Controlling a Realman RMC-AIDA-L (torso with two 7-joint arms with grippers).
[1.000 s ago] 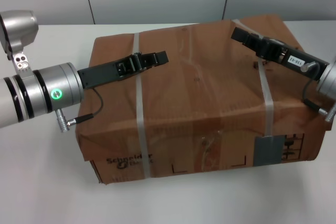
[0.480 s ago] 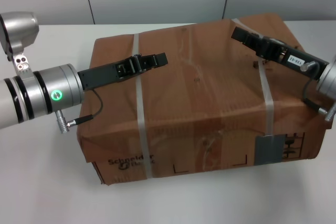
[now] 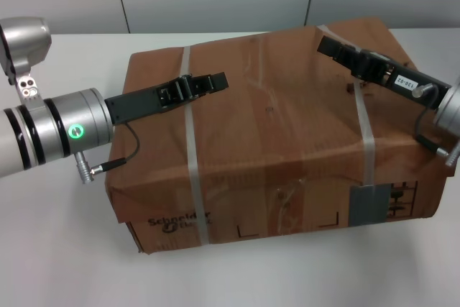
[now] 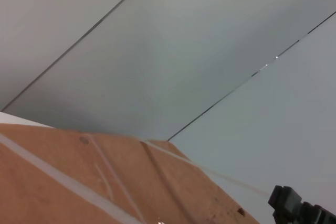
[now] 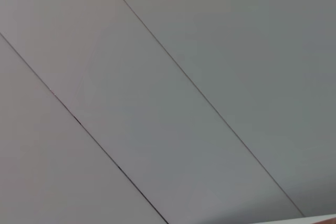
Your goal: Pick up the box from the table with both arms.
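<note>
From my head camera I see the box (image 3: 273,134), a big brown cardboard carton with a creased, slightly sunken top, resting on the white worktop (image 3: 57,249) and filling most of the view. Two pale plastic straps (image 3: 191,156) run over its top and down the near side, where a grey label (image 3: 368,205) and black "Schneider Electric" print (image 3: 177,222) show; the last letters of the print are crossed by a strap. The near bottom edge is crumpled and ragged.

My left gripper (image 3: 212,81) lies flat over the top of the box near the left strap, a slim black blade on a smooth silver-grey cylinder with a green ring light (image 3: 74,131). I cannot tell how far apart its fingers are, since I see it edge-on. My right gripper (image 3: 330,45) reaches over the far right part of the top by the other strap; its fingers overlap too, so I cannot tell their spread either.

The left wrist camera shows only a slice of cardboard and grey wall panels (image 4: 173,51), with the right gripper's black tip at the frame's edge. The right wrist camera shows wall panels, with slivers of the worktop and box at the bottom right corner.
</note>
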